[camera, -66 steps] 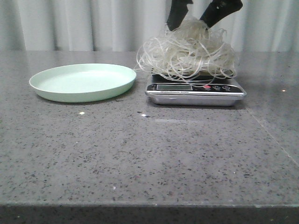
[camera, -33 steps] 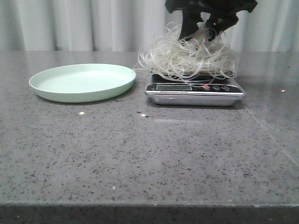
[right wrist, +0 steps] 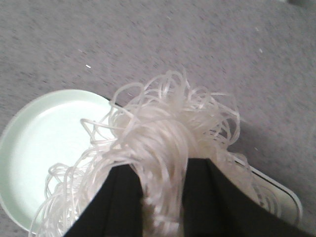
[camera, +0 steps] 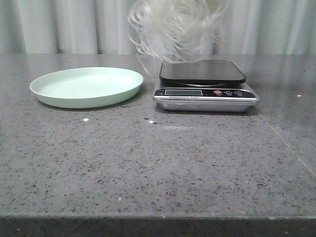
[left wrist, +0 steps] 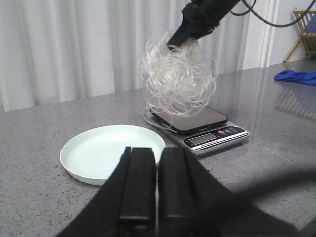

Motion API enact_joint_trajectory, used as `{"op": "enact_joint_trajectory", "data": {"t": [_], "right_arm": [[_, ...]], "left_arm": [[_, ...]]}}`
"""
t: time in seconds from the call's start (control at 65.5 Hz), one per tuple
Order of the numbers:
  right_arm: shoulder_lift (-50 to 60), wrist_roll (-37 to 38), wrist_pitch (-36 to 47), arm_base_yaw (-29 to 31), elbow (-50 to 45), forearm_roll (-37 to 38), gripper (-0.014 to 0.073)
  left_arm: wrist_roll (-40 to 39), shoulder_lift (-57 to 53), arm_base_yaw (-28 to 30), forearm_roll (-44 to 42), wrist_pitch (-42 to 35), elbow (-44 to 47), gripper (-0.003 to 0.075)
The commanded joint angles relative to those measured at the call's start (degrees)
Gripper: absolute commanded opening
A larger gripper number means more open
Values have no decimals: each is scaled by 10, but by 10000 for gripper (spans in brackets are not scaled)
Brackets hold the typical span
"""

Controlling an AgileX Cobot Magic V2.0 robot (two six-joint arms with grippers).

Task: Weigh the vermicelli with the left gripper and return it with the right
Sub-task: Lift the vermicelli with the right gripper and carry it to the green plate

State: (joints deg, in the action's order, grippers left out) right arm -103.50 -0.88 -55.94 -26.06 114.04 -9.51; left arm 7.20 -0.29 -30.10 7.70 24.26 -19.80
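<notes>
The right gripper (left wrist: 178, 40) grips the vermicelli (camera: 173, 27) aloft above the scale (camera: 205, 89); the plate (camera: 86, 86) lies at nine o'clock. The left gripper (left wrist: 157, 190) is closed, empty.

One vermicelli tangle (camera: 174, 27), hanging clear above the scale. One scale (camera: 206, 92), sitting on the table (camera: 158, 163). One plate (camera: 86, 86), pale green, lying beside the scale. Two grippers showing: right gripper (left wrist: 178, 40), pinching the tangle; left gripper (left wrist: 158, 185), jaws pressing together on nothing. One blue cloth (left wrist: 295, 75), lying at the table's far edge.
</notes>
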Motion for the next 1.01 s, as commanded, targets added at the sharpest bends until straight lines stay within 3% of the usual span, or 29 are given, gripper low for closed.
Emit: {"op": "enact_joint_trajectory", "data": {"t": [0.0,0.198,0.595,0.672,0.84,0.901,0.992], "right_arm": [[19,-1,63,-40,47,-19,165],[-28,-1,112,-98,61,-19,165],[-141,-1,106,-108,61,-25,178],[-147,-1,101,-109,61,-25,261],[-146,-1,94,-109,71,-22,551],[-143,-1,83,-107,86,-19,603],[-134,-1,62,-106,108,-1,609]], "left_arm": [[1,1,1,8,-47,-13,146],[1,1,1,8,-47,-13,146],[1,1,1,8,-46,-13,146],[1,1,1,8,-46,-13,146],[1,1,1,8,-46,-13,146],[1,1,1,8,-46,-13,146],[1,1,1,8,-46,-13,146]]}}
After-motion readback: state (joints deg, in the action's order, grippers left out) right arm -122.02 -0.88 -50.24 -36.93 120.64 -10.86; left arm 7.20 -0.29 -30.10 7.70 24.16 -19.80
